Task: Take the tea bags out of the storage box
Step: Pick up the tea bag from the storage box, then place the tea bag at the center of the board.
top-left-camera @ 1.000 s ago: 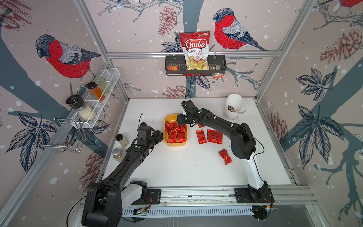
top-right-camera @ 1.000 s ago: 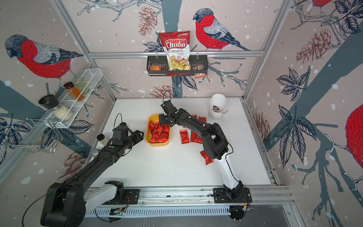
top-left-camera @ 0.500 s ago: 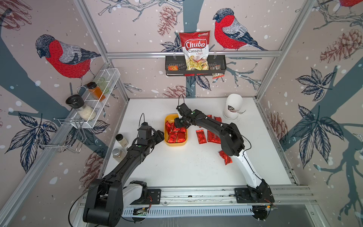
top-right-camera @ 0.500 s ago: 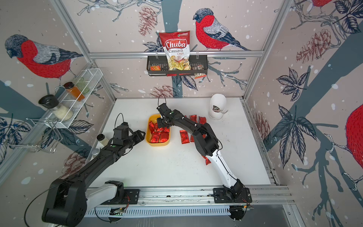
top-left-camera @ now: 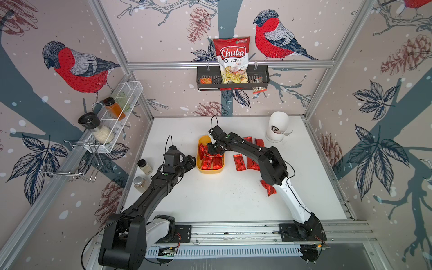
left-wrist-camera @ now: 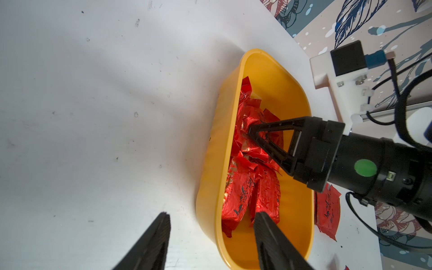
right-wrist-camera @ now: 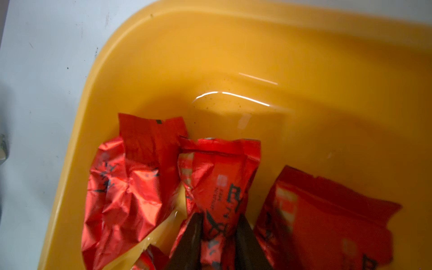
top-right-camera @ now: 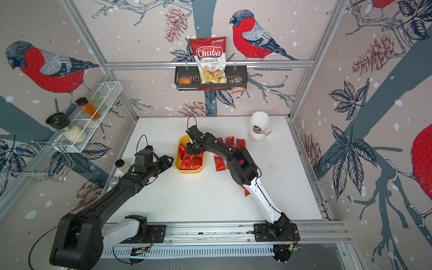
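Note:
The mustard-yellow storage box [top-left-camera: 210, 171] [top-right-camera: 189, 171] sits mid-table with several red foil tea bags [top-left-camera: 211, 162] [top-right-camera: 191, 162] inside. My right gripper [top-left-camera: 210, 150] [top-right-camera: 191, 149] [left-wrist-camera: 251, 131] reaches down into the box. In the right wrist view it [right-wrist-camera: 219, 217] is shut on one tea bag [right-wrist-camera: 219, 177] that lies on the box floor [right-wrist-camera: 233, 58]. My left gripper [top-left-camera: 190, 161] [left-wrist-camera: 212, 214] is open and is held just left of the box, above the table. Several more tea bags [top-left-camera: 239, 162] [top-right-camera: 219, 163] lie on the table to the right of the box.
A white cup [top-left-camera: 278, 127] stands at the back right. Two small jars [top-left-camera: 145, 166] [top-left-camera: 139, 183] stand by the left wall beside my left arm. A white wire rack [top-left-camera: 112, 117] and a black wall basket [top-left-camera: 261, 77] with a chips bag hang above.
My right gripper moved left and down into the box and closed its jaws on a tea bag. The left arm has held still.

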